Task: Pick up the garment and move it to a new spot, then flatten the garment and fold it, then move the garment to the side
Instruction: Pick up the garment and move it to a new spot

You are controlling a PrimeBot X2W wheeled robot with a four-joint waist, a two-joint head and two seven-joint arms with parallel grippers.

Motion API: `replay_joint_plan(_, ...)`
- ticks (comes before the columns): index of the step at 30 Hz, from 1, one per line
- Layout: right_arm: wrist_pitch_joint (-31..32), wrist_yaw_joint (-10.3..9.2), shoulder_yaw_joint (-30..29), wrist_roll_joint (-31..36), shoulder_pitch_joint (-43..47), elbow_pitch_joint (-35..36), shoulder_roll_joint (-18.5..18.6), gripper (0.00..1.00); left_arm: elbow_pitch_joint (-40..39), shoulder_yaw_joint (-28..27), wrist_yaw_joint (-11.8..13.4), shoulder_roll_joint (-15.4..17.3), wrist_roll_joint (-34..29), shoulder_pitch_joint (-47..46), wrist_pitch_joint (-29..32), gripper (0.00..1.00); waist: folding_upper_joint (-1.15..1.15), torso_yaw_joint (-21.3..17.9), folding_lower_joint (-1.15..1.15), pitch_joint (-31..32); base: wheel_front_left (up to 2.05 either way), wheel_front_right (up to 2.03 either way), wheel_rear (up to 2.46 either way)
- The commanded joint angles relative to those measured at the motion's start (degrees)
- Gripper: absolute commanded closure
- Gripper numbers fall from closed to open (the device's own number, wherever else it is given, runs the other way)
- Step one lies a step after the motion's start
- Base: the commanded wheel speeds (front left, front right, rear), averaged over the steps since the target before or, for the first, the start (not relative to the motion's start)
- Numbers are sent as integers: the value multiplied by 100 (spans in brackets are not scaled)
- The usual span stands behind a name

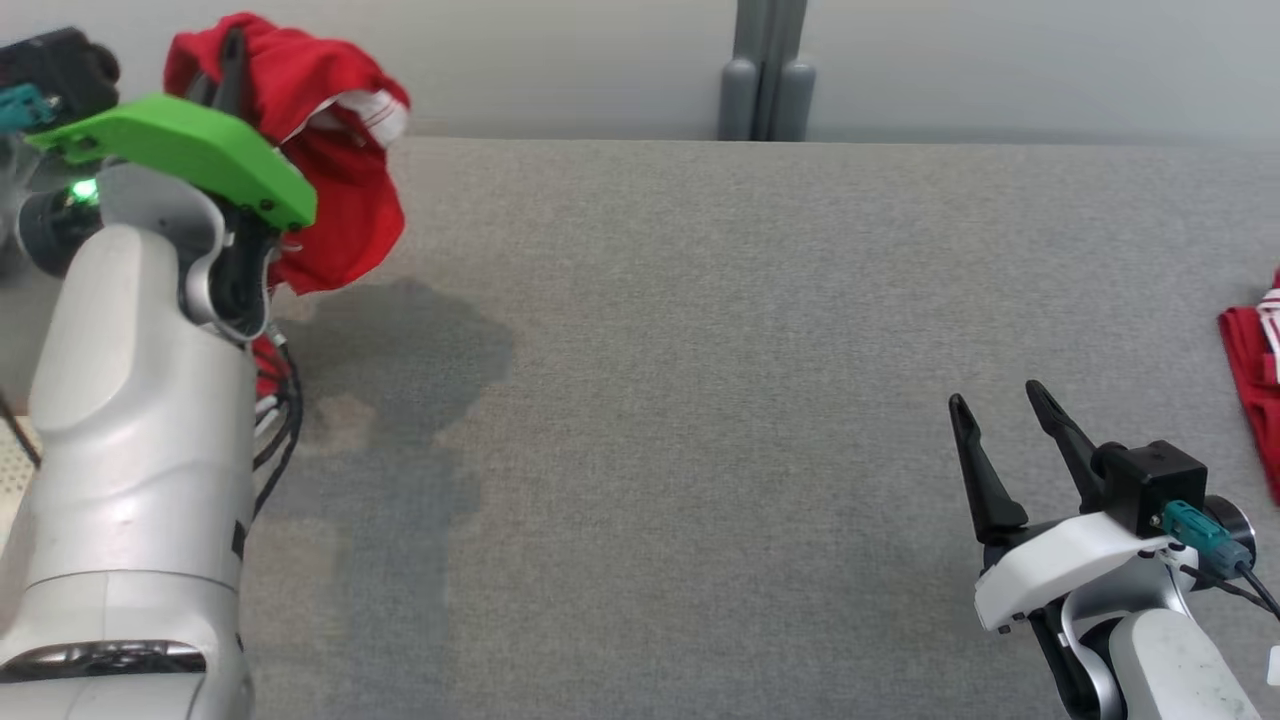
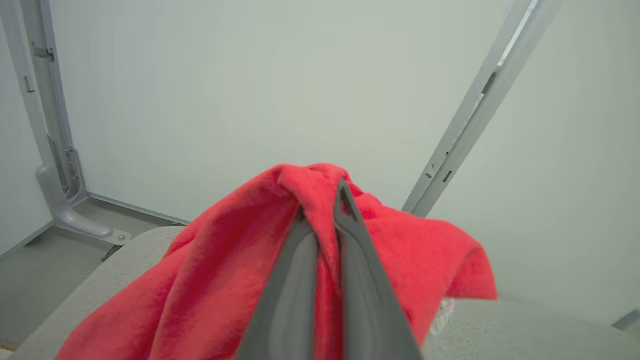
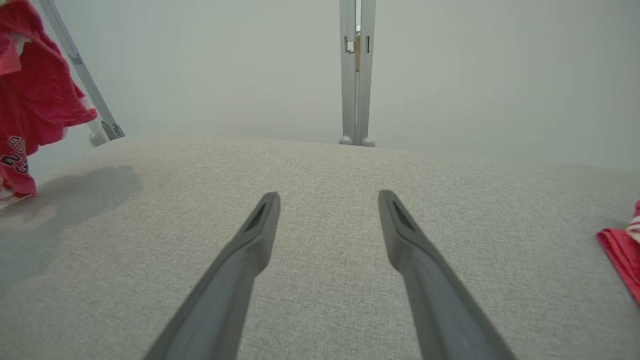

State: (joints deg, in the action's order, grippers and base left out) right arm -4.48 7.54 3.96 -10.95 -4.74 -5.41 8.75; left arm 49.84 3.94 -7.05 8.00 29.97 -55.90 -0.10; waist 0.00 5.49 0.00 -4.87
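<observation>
The garment [image 1: 340, 220] is red with white trim and hangs in a bunch above the far left of the grey table [image 1: 700, 400]. My left gripper [image 1: 232, 45] is raised there and shut on a fold of it. In the left wrist view the red garment [image 2: 210, 280] drapes over both sides of the left gripper [image 2: 322, 200], whose fingers pinch the cloth. In the right wrist view the garment [image 3: 30, 100] hangs at the far left, with dark print on it. My right gripper [image 1: 998, 393] stands open and empty low over the table at the right [image 3: 328, 196].
A second red cloth with white stripes [image 1: 1255, 370] lies at the table's right edge, also seen as a red cloth [image 3: 620, 250] in the right wrist view. A grey post [image 1: 765, 70] stands behind the table's far edge. The hanging garment casts a shadow [image 1: 400, 350] on the table.
</observation>
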Motion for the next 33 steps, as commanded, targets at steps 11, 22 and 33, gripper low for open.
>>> replay_joint_plan(11, -66, -11, 19, 14, -81, 34, -72, 0, -1981, 1062, -48, -401, 839, 244, 500, 100, 0, -1314, 0, 83, 0, 0, 0)
replay_joint_plan(22, -159, -11, -49, 10, -127, 10, -149, 0, -2541, 1974, -15, -470, 1239, 1057, 542, 100, 0, -1903, 0, -180, 0, 0, 0)
replay_joint_plan(33, -273, -11, -99, 24, -154, -118, -239, 0, -1127, 2578, 246, -348, 687, 1952, 261, 0, 0, -1821, 0, -292, 0, 0, 0)
